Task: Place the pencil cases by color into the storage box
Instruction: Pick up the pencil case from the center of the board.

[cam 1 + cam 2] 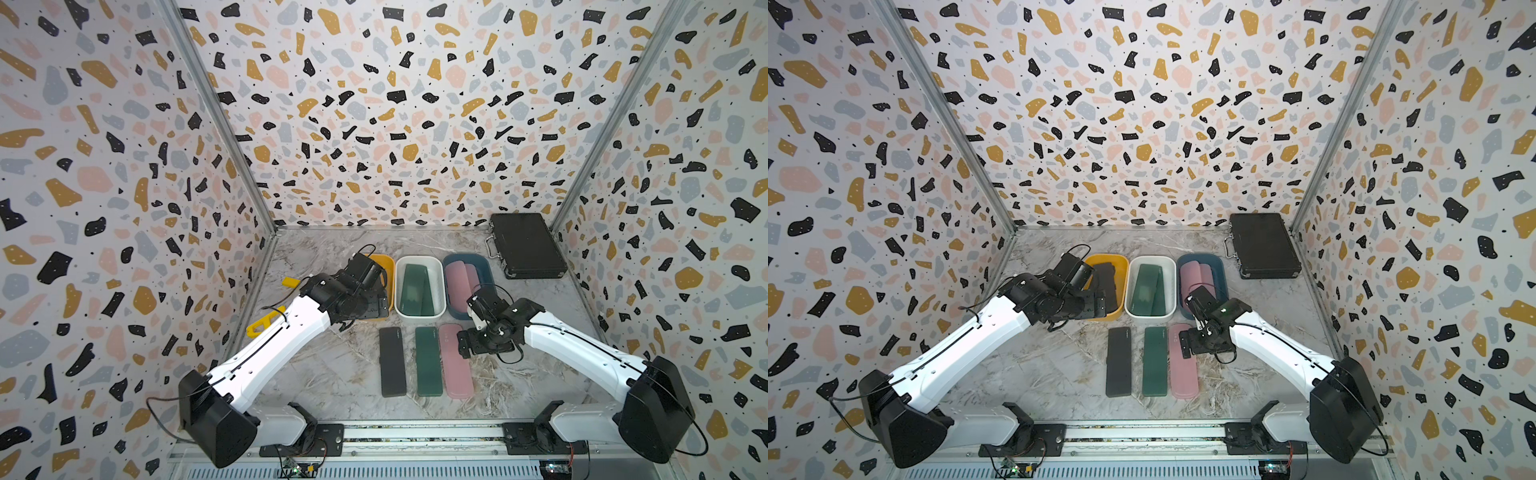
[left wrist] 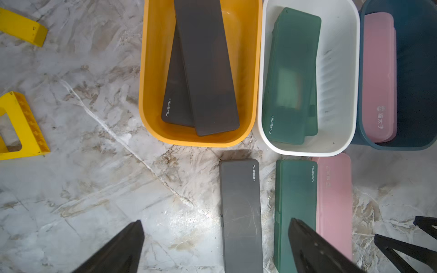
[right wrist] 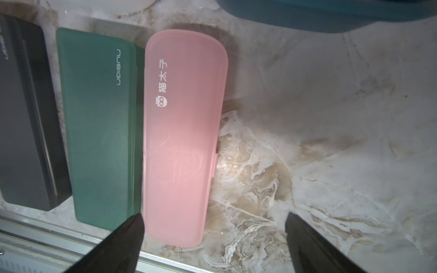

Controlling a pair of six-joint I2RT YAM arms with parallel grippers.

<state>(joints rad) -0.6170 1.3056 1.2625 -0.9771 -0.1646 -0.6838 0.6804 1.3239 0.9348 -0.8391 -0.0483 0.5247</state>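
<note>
Three pencil cases lie side by side on the marble: black (image 1: pixel 392 361), dark green (image 1: pixel 428 360) and pink (image 1: pixel 457 374). Behind them stand three storage boxes. The yellow box (image 2: pixel 146 94) holds two black cases (image 2: pixel 205 66), the white box (image 2: pixel 343 94) holds green cases (image 2: pixel 293 78), and the blue box (image 2: pixel 413 71) holds pink cases (image 2: pixel 378 75). My left gripper (image 2: pixel 216 221) hangs open and empty above the table in front of the yellow box, over the black case (image 2: pixel 241 212). My right gripper (image 3: pixel 214 214) is open and empty above the pink case (image 3: pixel 184 132).
A large black briefcase (image 1: pixel 528 245) lies at the back right corner. Two yellow blocks (image 1: pixel 266 322) (image 1: pixel 291 282) sit at the left wall. Terrazzo-patterned walls close three sides, and a metal rail (image 1: pixel 415 434) runs along the front edge.
</note>
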